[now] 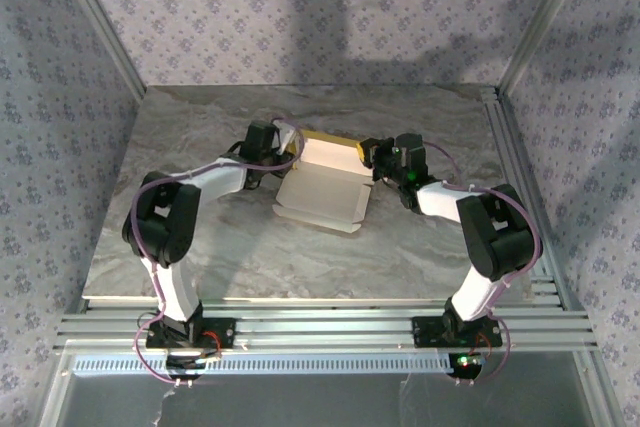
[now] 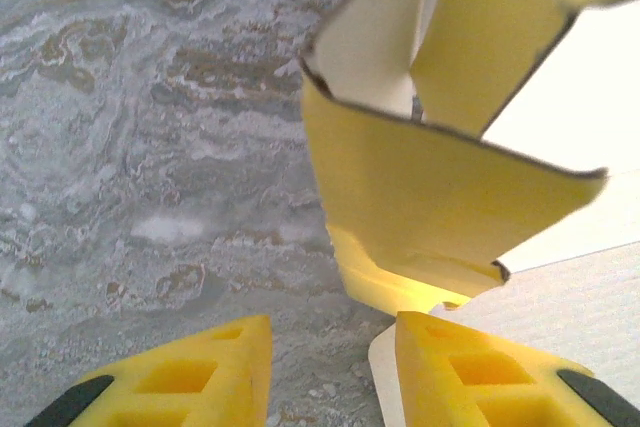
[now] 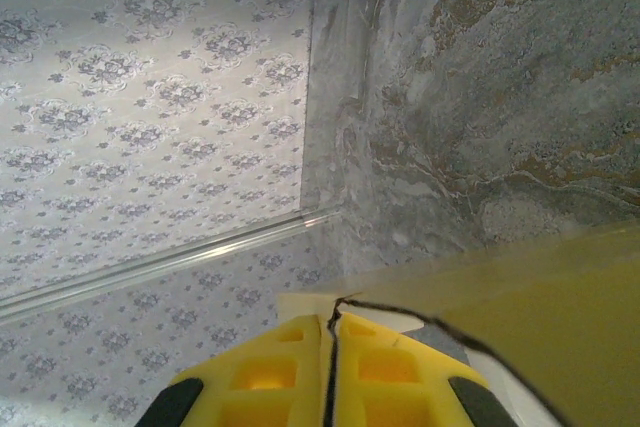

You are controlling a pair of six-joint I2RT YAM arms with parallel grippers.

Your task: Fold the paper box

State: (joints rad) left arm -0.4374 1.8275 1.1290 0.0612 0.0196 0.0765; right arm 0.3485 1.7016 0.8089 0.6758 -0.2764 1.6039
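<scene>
In the top view, at frame centre on the tabletop [image 1: 300,257]: the paper box [image 1: 322,187], partly raised, white inner face up, with a yellow wall [image 1: 330,137] standing along its far edge. Flanked by the left end effector [image 1: 288,155] at its upper-left corner and the right end effector [image 1: 368,157] at its upper-right corner, presumably to brace both ends of that far wall at once. From the left wrist: the left end effector [image 2: 333,372] spread, gripping nothing, 1 finger [image 2: 480,377] above the white base panel [image 2: 570,297] and the other above bare stone, straddling the panel's edge. Just ahead, a yellow side flap [image 2: 440,197] leaning up and inward, likely the next piece to be pushed or tucked. From the right wrist: the right end effector [image 3: 328,372] pressed together, apparently pinching a thin dark-edged sliver of card at lower centre of the frame, with the yellow wall [image 3: 540,317] stretching off to the lower right. Probably held so to keep that wall upright while working the opposite side. Judged as mid-fold: flaps not yet tucked, nowhere near a closed rectangle.
</scene>
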